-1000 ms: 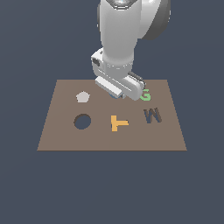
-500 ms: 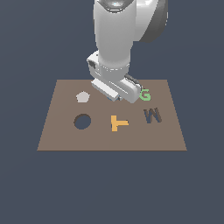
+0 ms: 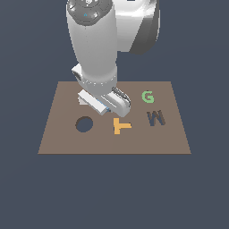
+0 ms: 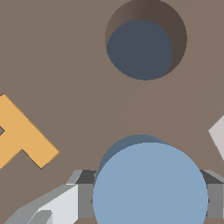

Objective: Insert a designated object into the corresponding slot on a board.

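In the wrist view my gripper (image 4: 148, 199) is shut on the light-blue round disc (image 4: 151, 183), with grey fingers (image 4: 83, 199) showing on both sides of it. The dark round hole (image 4: 142, 43) lies in the brown board (image 4: 65, 65) a short way ahead of the disc. In the exterior view the hole (image 3: 84, 124) is near the board's (image 3: 58, 134) left side, and my gripper (image 3: 103, 107) hangs above the board just right of it, between the hole and the orange T (image 3: 120, 126). The arm hides most of the disc there.
A green G (image 3: 148, 96) and a dark M-shaped cutout (image 3: 155, 118) lie on the exterior view's right of the board. The white pentagon (image 4: 217, 133) shows at the wrist view's edge, mostly hidden by the arm in the exterior view. The orange T (image 4: 19, 133) lies beside my gripper.
The arm has moved toward the exterior view's left and toward the front, from near the G to a spot close beside the round hole, still holding the disc.
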### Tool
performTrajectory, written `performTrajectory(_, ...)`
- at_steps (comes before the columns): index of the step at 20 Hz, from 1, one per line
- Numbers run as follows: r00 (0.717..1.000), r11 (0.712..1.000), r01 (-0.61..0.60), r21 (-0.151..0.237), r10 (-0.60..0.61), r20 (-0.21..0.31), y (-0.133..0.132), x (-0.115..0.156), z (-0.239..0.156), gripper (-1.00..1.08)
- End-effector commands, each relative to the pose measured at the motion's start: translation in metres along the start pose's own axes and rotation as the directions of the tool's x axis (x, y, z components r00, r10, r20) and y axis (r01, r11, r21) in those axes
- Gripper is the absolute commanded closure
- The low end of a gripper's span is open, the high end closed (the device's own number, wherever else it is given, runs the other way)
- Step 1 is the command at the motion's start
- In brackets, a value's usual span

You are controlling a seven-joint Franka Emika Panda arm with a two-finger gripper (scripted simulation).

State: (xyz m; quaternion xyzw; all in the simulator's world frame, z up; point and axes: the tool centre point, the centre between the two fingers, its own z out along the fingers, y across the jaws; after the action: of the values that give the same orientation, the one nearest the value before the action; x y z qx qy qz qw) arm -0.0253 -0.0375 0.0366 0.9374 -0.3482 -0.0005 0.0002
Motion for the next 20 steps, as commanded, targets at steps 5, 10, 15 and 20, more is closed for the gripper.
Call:
performTrajectory(5,1.000,1.000,-0.009,0.000,0.009,0.000,0.004,0.050,-0.003,1.08)
performTrajectory(10,1.000,1.000,-0.013,0.000,0.013,0.000,0.005,0.076,-0.004,1.08)
performTrajectory(15,1.000,1.000,-0.016,0.000,0.016,0.000,0.006,0.091,-0.004,1.08)
performTrajectory(20,1.000,1.000,-0.017,0.000,0.017,0.000,0.006,0.097,-0.004,1.08)
